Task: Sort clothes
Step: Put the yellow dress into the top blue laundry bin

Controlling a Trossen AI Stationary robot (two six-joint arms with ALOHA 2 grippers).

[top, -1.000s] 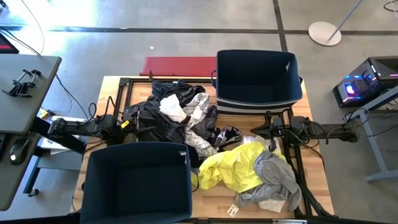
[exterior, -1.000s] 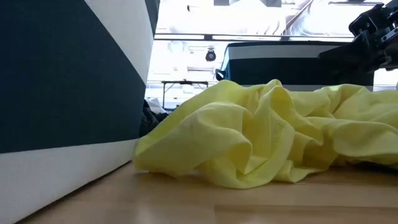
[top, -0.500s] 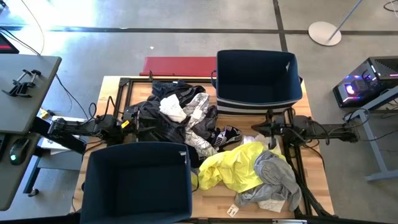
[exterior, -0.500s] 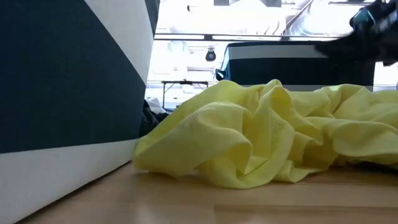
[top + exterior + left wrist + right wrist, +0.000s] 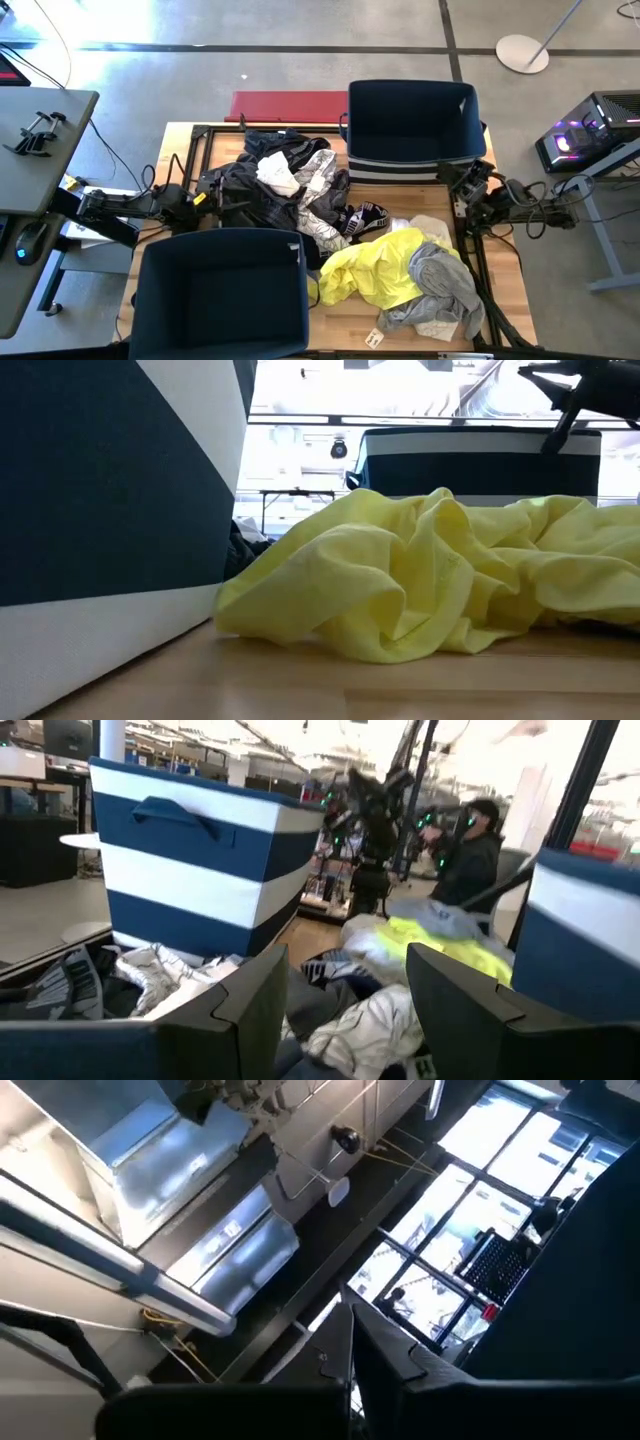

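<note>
The clothes lie in a heap on the table: black and dark grey garments (image 5: 245, 185), a white one (image 5: 278, 175), patterned ones (image 5: 325, 215), a bright yellow one (image 5: 380, 268) (image 5: 420, 575), a grey one (image 5: 440, 285) and a cream one (image 5: 430, 225). My left gripper (image 5: 225, 195) (image 5: 345, 1010) is open at the heap's left edge, level, with its fingers over the dark clothes. My right gripper (image 5: 463, 182) (image 5: 538, 405) is shut and empty. It is raised at the right, beside the far bin, and tipped upward.
A dark blue bin (image 5: 415, 125) stands at the far right and another (image 5: 220, 295) at the near left. A flat red board (image 5: 290, 105) lies beyond the far edge. A small tag (image 5: 375, 338) lies near the front edge. A person (image 5: 470, 850) shows beyond the table.
My right gripper has drawn back from over the heap toward the table's right edge. It has risen and tipped its fingers upward. The cream garment that it stood over now shows. The clothes have kept still.
</note>
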